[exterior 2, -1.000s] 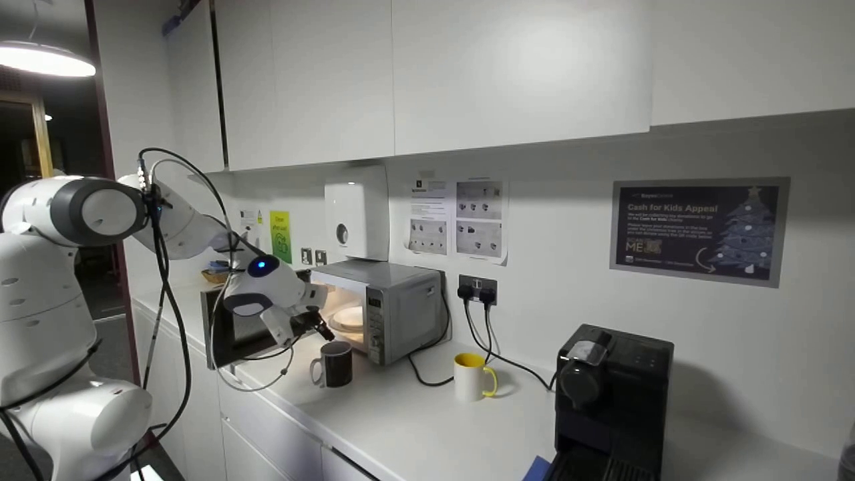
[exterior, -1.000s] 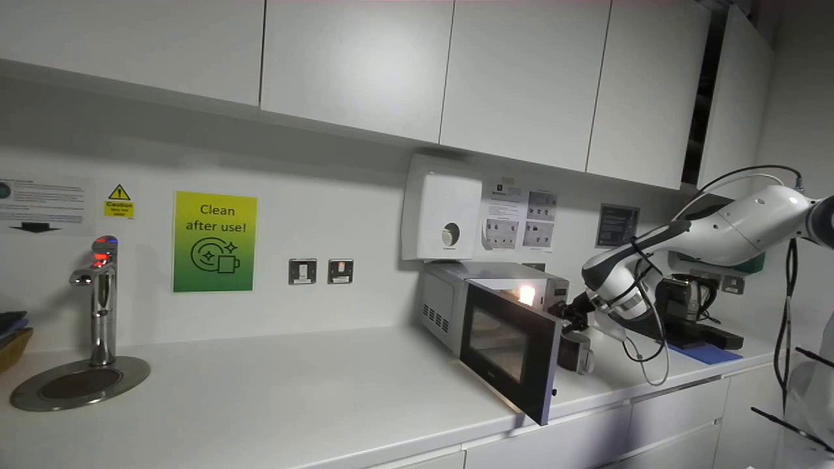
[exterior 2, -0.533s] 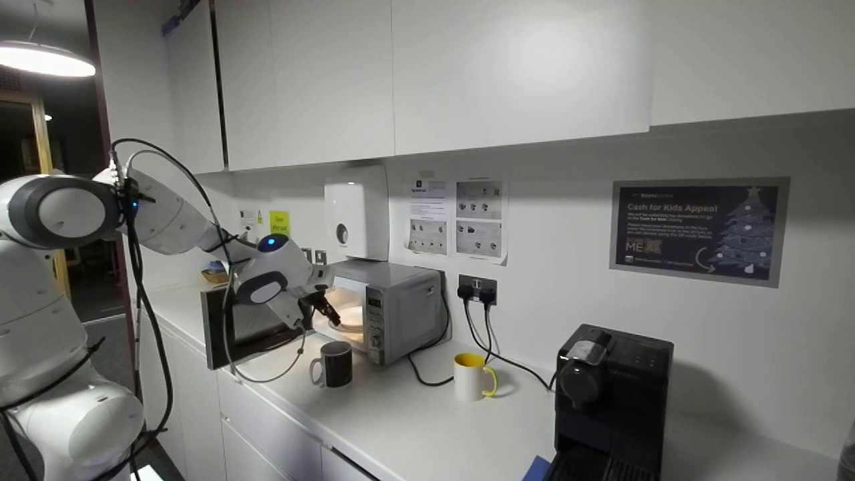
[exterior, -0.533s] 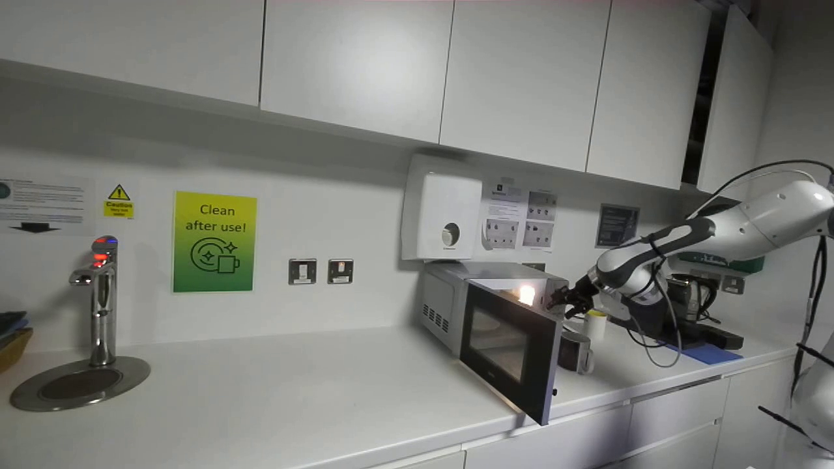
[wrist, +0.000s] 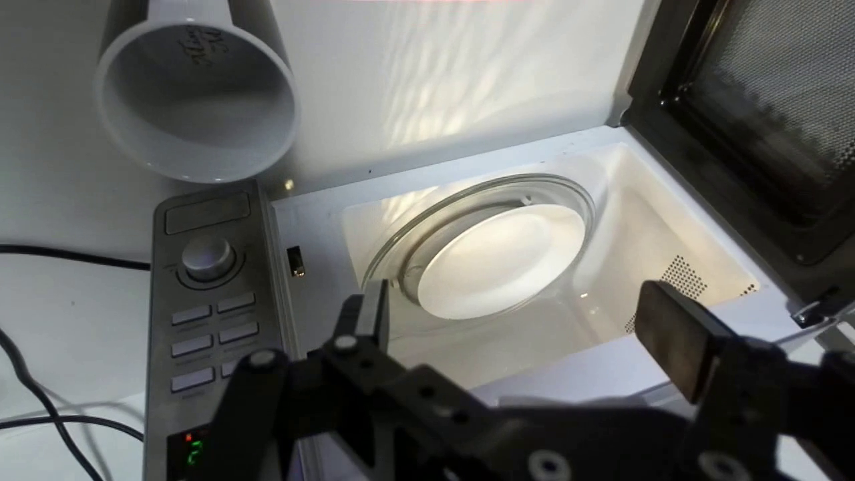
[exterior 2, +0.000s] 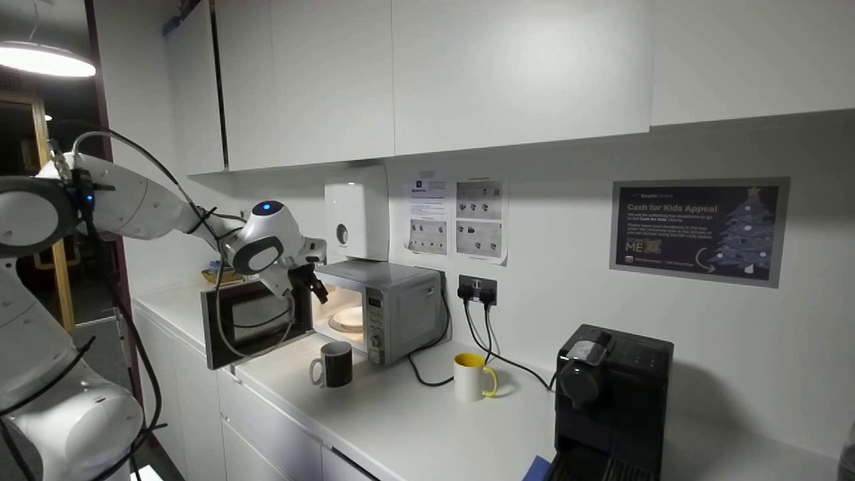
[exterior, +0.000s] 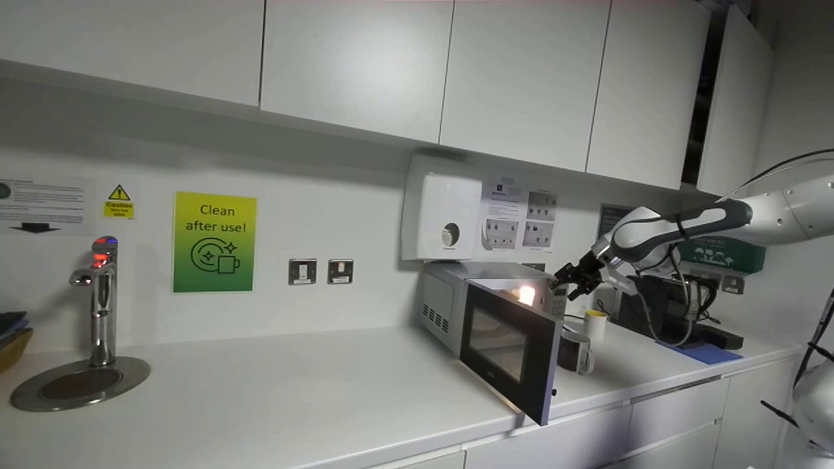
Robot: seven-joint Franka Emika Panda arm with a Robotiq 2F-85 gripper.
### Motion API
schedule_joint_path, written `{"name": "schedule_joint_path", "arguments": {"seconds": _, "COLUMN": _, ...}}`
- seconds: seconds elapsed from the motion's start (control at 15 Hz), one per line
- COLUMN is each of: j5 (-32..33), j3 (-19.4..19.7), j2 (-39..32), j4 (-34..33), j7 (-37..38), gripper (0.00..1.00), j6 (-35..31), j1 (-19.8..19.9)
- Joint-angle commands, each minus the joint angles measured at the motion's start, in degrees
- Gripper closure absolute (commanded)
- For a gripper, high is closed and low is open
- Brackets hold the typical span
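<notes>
Black claw (wrist: 516, 300) agape, microwave door (wrist: 755, 133) cropped, mug lettering (wrist: 199, 45) illegible

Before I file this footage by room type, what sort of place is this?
Probably a shared workplace kitchenette: an open microwave and a black coffee machine stand on one counter, and a "Clean after use!" sign suggests several people use it.

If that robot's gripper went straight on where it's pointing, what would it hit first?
Probably the white dish inside the open microwave, which the gripper seems to face; depth is unclear, so its front frame might come first.
</notes>
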State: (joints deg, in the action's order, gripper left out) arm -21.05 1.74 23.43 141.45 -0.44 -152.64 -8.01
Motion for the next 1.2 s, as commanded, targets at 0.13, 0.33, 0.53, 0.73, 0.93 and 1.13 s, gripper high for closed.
{"name": "schedule_joint_path", "arguments": {"seconds": 0.13, "j5": 6.71, "j3": -2.37, "j2": 1.72, "j4": -2.29, "j7": 5.0, "gripper": 0.0, "j6": 10.81, "j1": 3.2}}
{"name": "schedule_joint_path", "arguments": {"seconds": 0.33, "j5": 9.4, "j3": -3.44, "j2": 2.1, "j4": -2.2, "j7": 6.95, "gripper": 0.0, "j6": 12.62, "j1": 4.25}}
{"name": "schedule_joint_path", "arguments": {"seconds": 0.53, "j5": 12.1, "j3": -4.63, "j2": 3.22, "j4": -0.58, "j7": 9.65, "gripper": 0.0, "j6": 12.7, "j1": 5.53}}
{"name": "schedule_joint_path", "arguments": {"seconds": 0.73, "j5": 13.13, "j3": -5.04, "j2": 5.57, "j4": 2.19, "j7": 10.81, "gripper": 0.0, "j6": 12.52, "j1": 5.93}}
{"name": "schedule_joint_path", "arguments": {"seconds": 0.93, "j5": 13.15, "j3": -4.96, "j2": 9.19, "j4": 5.75, "j7": 10.58, "gripper": 0.0, "j6": 13.71, "j1": 5.85}}
{"name": "schedule_joint_path", "arguments": {"seconds": 1.13, "j5": 12.92, "j3": -4.8, "j2": 13.48, "j4": 9.54, "j7": 10.49, "gripper": 0.0, "j6": 14.01, "j1": 6.1}}
